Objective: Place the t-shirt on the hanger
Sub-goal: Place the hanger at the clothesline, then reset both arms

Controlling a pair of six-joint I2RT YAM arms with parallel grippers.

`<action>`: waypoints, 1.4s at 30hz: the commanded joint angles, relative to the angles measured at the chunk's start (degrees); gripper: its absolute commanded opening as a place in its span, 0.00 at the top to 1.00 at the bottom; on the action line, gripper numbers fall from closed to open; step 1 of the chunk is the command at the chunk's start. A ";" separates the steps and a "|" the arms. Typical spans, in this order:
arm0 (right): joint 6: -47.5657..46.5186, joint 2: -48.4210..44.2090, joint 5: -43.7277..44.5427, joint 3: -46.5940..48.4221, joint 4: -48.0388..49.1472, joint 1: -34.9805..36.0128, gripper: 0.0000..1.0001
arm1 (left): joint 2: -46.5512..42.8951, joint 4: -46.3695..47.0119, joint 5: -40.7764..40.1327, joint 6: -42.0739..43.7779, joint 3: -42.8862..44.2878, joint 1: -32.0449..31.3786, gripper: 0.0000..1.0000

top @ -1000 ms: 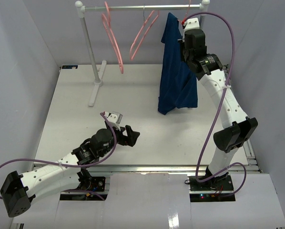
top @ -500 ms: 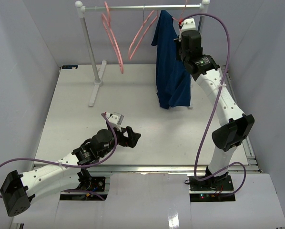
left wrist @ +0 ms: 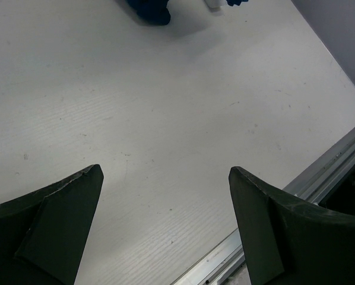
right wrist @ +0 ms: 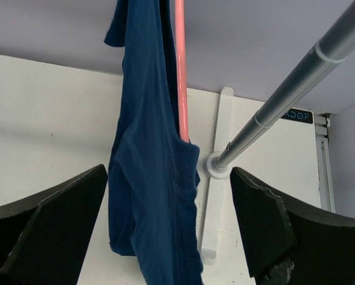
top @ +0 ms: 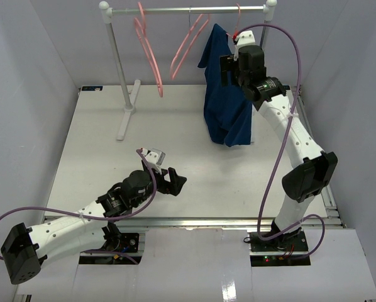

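T-shirt (top: pixel 226 100) hangs in a crumpled vertical fold toward the right end of the rail (top: pixel 175 9), its hem low, close to the surface (top: pixel 112 138). In the right wrist view I see one pink arm of the hanger (right wrist: pixel 179 71) running down into the cloth. Right tool (top: pixel 224 68) is high up, just beside the shirt's upper part. Its fingers are spread wide, gripping nothing I can see. Left tool (top: pixel 174 182) sits low over the near surface, well apart from the shirt, jaws likewise apart and empty. Spare hangers (top: pixel 151 63) hang further left on the rail.
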 commanded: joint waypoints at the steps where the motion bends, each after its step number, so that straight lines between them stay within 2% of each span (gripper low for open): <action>1: -0.58 -7.40 -0.40 2.28 -0.19 0.06 0.10 | 0.04 3.64 3.48 2.92 -0.81 -0.28 0.02; 5: 3.48 -16.00 0.02 -2.42 -5.07 0.79 0.10 | 0.51 5.96 1.87 4.98 -2.24 -0.28 0.02; 9: 9.81 -25.52 -8.08 -10.41 -9.05 2.71 0.10 | -0.30 6.96 0.54 6.95 -3.11 -0.28 0.02; 12: 14.00 -37.50 -14.86 -24.58 -3.75 4.58 0.10 | -4.04 9.38 1.19 8.51 -5.18 -0.28 0.02; 16: 17.45 -53.18 -15.39 -46.41 6.77 7.76 0.10 | -8.58 11.82 4.16 9.58 -7.14 -0.28 0.02; 20: 18.35 -60.92 -14.51 -58.21 10.44 9.32 0.10 | -12.08 13.44 7.35 10.23 -8.42 -0.28 0.02; 24: 17.55 -64.02 -11.52 -63.87 9.19 10.08 0.10 | -12.51 13.23 7.32 10.15 -8.35 -0.34 0.02; 30: 15.42 -73.64 -9.58 -73.38 11.63 10.17 0.10 | -14.82 15.97 9.87 10.22 -10.36 -0.28 0.02; 33: 12.49 -76.24 -12.03 -76.37 12.15 10.17 0.10 | -17.11 17.44 11.40 10.38 -11.24 -0.28 0.02; 42: 11.68 -78.37 -13.91 -78.65 13.57 10.17 0.10 | -19.78 17.63 11.86 10.30 -12.13 -0.28 0.02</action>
